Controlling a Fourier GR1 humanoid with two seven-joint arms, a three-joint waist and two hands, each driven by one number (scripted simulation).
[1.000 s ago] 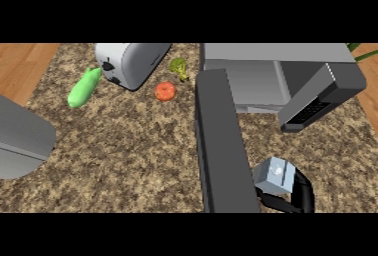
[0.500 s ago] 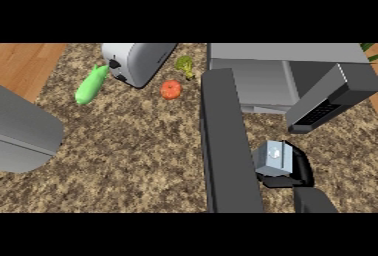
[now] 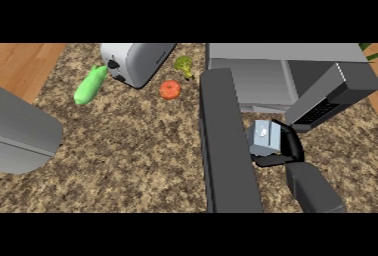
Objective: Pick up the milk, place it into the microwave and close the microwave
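Head view looked down on a speckled stone counter [image 3: 133, 165] edged by wood floor [image 3: 29, 62], carrying a toaster [image 3: 136, 62], green cucumber [image 3: 90, 85], tomato [image 3: 170, 89] and the microwave [image 3: 258, 75] with its door [image 3: 332, 95] swung open. Right hand [image 3: 289, 147] was curled around the milk [image 3: 264, 138], held just before the microwave's opening.

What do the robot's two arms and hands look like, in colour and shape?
The right forearm is plain grey and rounded, without cables or markings. The left forearm and its hand are out of view. The right forearm is dark grey and ends in a black right hand.
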